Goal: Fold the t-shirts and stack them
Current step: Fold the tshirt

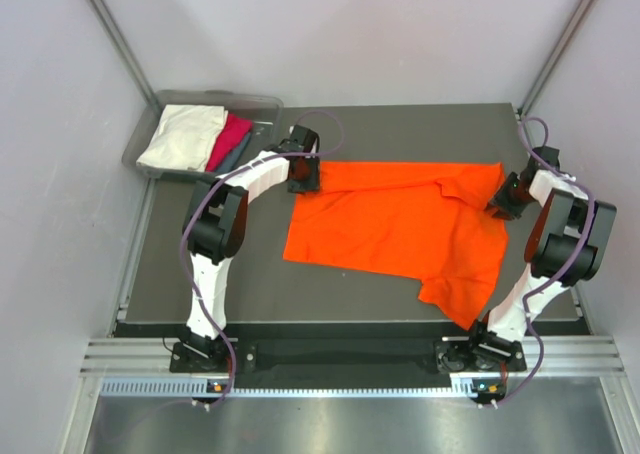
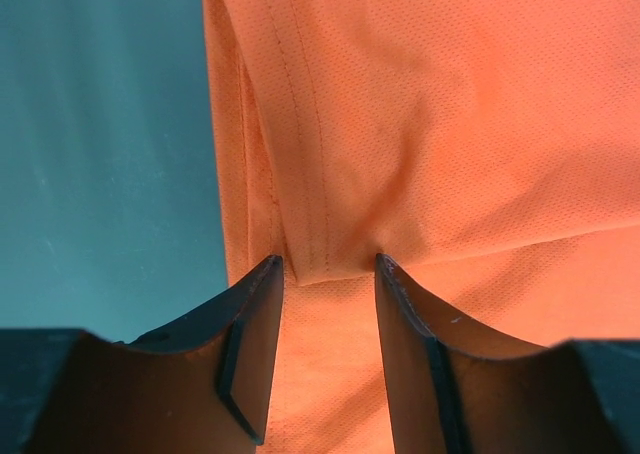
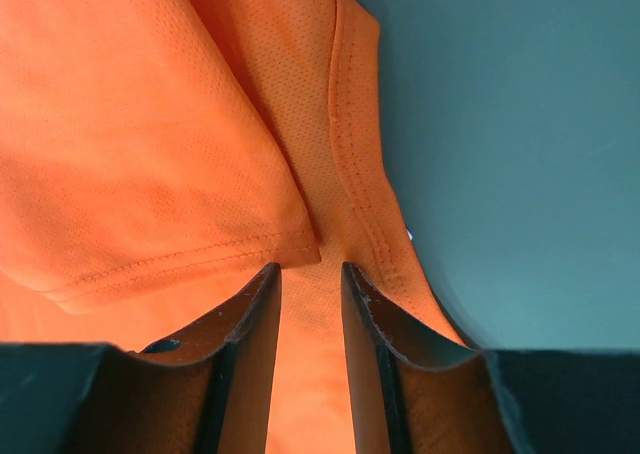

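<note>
The bright orange t-shirt (image 1: 390, 219) lies spread on the dark table, with one sleeve folded in at the top right. My left gripper (image 1: 304, 179) is at its far left corner. In the left wrist view (image 2: 330, 264) it is open, fingers straddling a hemmed fold of the orange cloth (image 2: 450, 124). My right gripper (image 1: 497, 204) is at the far right corner. In the right wrist view (image 3: 312, 269) its fingers stand a narrow gap apart over the orange cloth (image 3: 130, 124), next to a sleeve hem.
A grey plastic bin (image 1: 220, 96) stands at the back left, on the corner of the table. It holds a cream-white shirt (image 1: 185, 136), a magenta-pink one (image 1: 230, 139) and a teal-grey one (image 1: 243, 156). Bare dark table (image 1: 220, 274) lies in front of the orange shirt.
</note>
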You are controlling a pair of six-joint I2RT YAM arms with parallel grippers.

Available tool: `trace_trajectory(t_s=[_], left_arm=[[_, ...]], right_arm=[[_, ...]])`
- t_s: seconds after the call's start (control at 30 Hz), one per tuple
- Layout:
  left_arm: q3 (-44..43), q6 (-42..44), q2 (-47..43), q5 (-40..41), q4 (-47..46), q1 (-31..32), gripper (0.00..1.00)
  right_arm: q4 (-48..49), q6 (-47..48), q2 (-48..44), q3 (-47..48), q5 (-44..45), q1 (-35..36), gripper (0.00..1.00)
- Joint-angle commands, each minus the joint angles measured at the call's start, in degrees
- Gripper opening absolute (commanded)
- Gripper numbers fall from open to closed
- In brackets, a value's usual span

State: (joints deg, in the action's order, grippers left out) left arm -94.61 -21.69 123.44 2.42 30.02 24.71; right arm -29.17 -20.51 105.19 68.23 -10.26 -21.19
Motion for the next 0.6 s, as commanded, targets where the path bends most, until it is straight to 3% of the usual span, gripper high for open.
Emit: trace_trajectory(t_s=[0.0,0.27,0.37,0.4,0.5,0.57], left_arm=[[-0.75,0.51,0.05,-0.39,0.04,-0.54,0.47],[-0.66,0.25,1.01,-1.27,0.12,-0.89,0.44],[-1.98,-0.54,2.16,-1.80,0.39,-1.15,0.35],[-2.33,-0.72,2.42,-1.89,0.30,-1.24,0.26],[-2.69,-0.72,2.51,-1.36,0.30,-1.33,0.16],[-3.21,-0.72,2.51,-1.01,0.83,-1.42,0.03]], right_arm=[[2.27,0.03,0.37,0.33,0.15,-0.69,0.31],[2.62,0.03,2.21,1.29,-0.20,-0.69,0.25],[2.80,0.03,2.39,1.65,-0.11,-0.78,0.23],[2.89,0.03,2.39,1.73,-0.11,-0.78,0.20],[2.63,0.03,2.65,2.17,-0.64,-0.78,0.14],[2.45,-0.14,2.48,2.44,-0.72,-0.78,0.11]])
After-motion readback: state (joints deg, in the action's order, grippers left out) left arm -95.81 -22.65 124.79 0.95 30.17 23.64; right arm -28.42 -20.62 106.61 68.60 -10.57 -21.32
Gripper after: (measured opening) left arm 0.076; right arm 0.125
